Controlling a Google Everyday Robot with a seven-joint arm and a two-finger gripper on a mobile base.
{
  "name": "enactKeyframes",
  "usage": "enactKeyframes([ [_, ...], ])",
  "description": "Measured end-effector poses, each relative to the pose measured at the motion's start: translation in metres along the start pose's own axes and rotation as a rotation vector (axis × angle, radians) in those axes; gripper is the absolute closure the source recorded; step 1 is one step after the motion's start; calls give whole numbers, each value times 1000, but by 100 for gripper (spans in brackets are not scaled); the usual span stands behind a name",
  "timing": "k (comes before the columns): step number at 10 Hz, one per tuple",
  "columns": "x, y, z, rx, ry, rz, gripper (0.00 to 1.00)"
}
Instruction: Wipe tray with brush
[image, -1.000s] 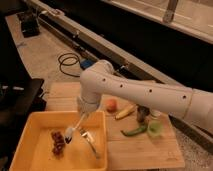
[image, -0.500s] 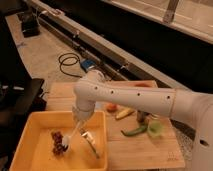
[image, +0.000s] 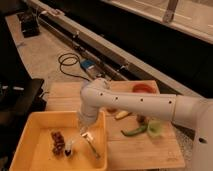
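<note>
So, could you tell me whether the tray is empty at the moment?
Not empty: a dark reddish clump and a silvery utensil lie in the tray, with the end effector low over its middle.

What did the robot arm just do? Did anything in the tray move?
The arm sank lower, its bend dropping toward the tray. The gripper came down over the tray, shifting only a little sideways. No grab or let-go shows. The dark red bits in the tray and the food on the board stayed put.
</note>
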Motion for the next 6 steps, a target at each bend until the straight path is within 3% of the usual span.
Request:
enactKeyframes([
  [2,5,9,-3,-14,9,26,100],
  [3,11,14,-11,-19,35,42,100],
  [6,32,5,-26,-15,81,52,100],
])
